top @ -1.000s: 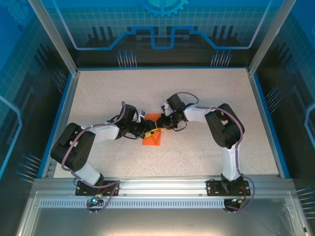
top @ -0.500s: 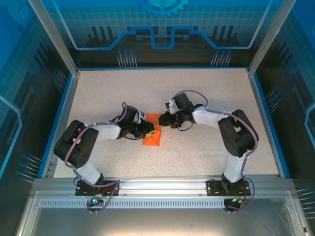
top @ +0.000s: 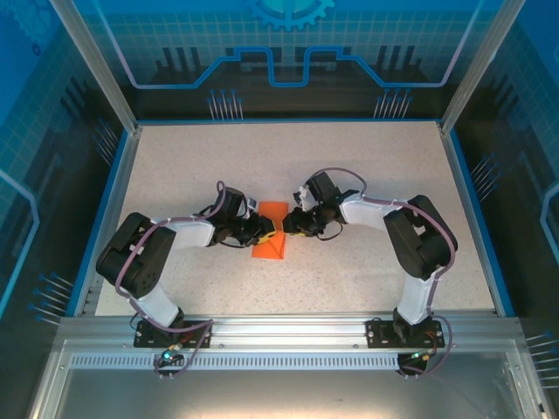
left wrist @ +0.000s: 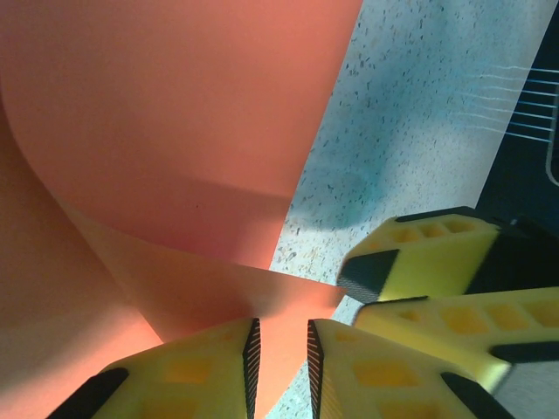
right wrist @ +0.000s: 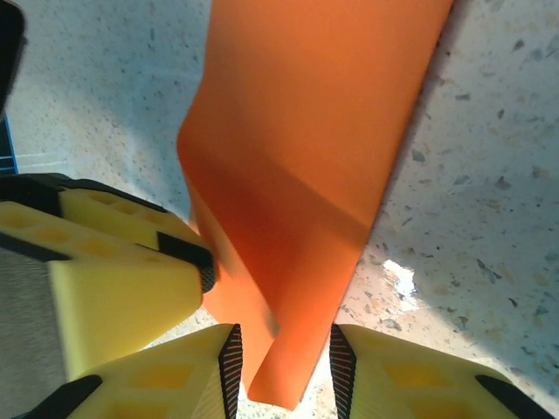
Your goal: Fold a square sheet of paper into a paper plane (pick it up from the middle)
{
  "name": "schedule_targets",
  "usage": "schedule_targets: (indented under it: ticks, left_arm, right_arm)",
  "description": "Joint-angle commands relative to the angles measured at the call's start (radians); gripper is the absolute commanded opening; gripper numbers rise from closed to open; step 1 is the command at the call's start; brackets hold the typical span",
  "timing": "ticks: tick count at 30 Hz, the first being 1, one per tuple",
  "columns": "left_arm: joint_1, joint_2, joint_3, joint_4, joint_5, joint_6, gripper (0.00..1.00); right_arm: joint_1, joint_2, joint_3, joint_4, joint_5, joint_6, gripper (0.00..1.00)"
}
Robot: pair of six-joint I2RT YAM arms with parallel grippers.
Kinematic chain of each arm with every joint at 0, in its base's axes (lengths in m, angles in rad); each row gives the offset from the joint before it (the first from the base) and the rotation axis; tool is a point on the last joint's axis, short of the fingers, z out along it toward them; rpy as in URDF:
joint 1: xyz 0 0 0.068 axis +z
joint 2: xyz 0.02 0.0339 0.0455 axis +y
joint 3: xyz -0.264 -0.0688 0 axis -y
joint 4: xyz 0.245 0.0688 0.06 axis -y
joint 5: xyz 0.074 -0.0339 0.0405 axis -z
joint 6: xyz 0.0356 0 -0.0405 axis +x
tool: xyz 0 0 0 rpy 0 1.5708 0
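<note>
left gripper (top: 269,229): jaws set narrowly astride a curled flap, grip cannot be told | orange paper (top: 270,249): folded, creased, laid mid-table (top: 367,166) between both grippers | right gripper (top: 289,225): jaws parted around its tip | change: right gripper drawn back slightly rightward

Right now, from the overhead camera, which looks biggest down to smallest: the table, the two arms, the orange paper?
1. the table
2. the left arm and the right arm, too alike to rank
3. the orange paper

The left pincer (left wrist: 279,349) and right pincer (right wrist: 281,349) nearly touch, jaws narrowly parted.
</note>
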Motion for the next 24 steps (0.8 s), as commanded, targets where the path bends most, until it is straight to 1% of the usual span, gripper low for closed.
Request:
schedule_targets:
  ticks: [1, 5, 9, 12, 13, 14, 19, 24]
  left_arm:
    - [-0.006, -0.003, 0.024, -0.008, -0.014, -0.005, 0.25]
    - [-0.007, -0.005, 0.025, -0.01, -0.013, -0.005, 0.24]
    - [-0.007, -0.009, 0.025, -0.011, -0.014, -0.005, 0.22]
    - [-0.007, -0.012, 0.024, -0.014, -0.012, -0.005, 0.22]
    - [-0.007, -0.015, 0.024, -0.016, -0.014, -0.004, 0.22]
    - [-0.006, -0.019, 0.022, -0.016, -0.014, -0.004, 0.22]
    - [-0.006, -0.04, 0.017, -0.015, -0.006, 0.001, 0.27]
    - [-0.007, -0.051, 0.018, -0.004, 0.008, 0.003, 0.29]
  right_arm:
    - [0.019, 0.028, 0.03, -0.016, -0.014, 0.002, 0.35]
    - [0.026, 0.048, 0.032, 0.024, -0.055, 0.015, 0.33]
    - [0.028, 0.061, 0.032, 0.049, -0.068, 0.026, 0.29]
    - [0.028, 0.065, 0.036, 0.049, -0.053, 0.027, 0.21]
    - [0.028, 0.065, 0.039, 0.044, -0.039, 0.023, 0.17]
    - [0.028, 0.065, 0.043, 0.034, -0.022, 0.016, 0.15]
    - [0.028, 0.084, 0.077, -0.014, 0.018, -0.04, 0.08]
    - [0.027, 0.105, 0.101, -0.038, 0.038, -0.076, 0.04]
